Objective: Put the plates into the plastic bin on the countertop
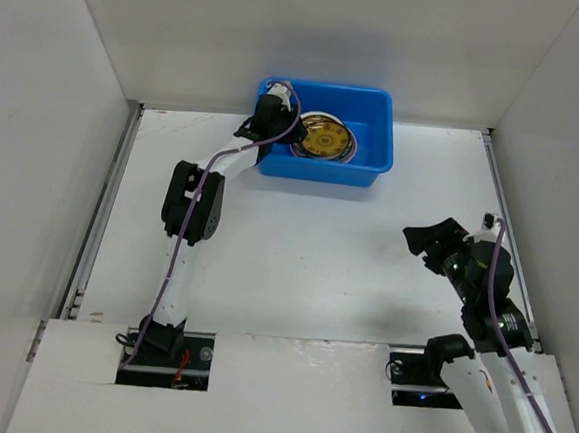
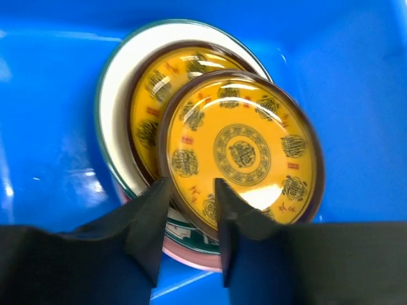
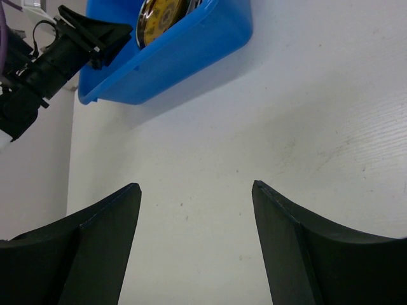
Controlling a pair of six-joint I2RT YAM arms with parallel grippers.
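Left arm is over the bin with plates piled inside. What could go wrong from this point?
1. The top amber plate sits off-centre on the second amber plate, overhanging it, so a nudge could slide it off the pile.
2. The left gripper has its fingers either side of that plate's near rim. Withdrawing at an angle might catch and tip it against the plastic bin.

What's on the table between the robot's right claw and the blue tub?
Nothing. In the right wrist view, only bare white countertop lies between the right gripper and the plastic bin; the top view agrees.
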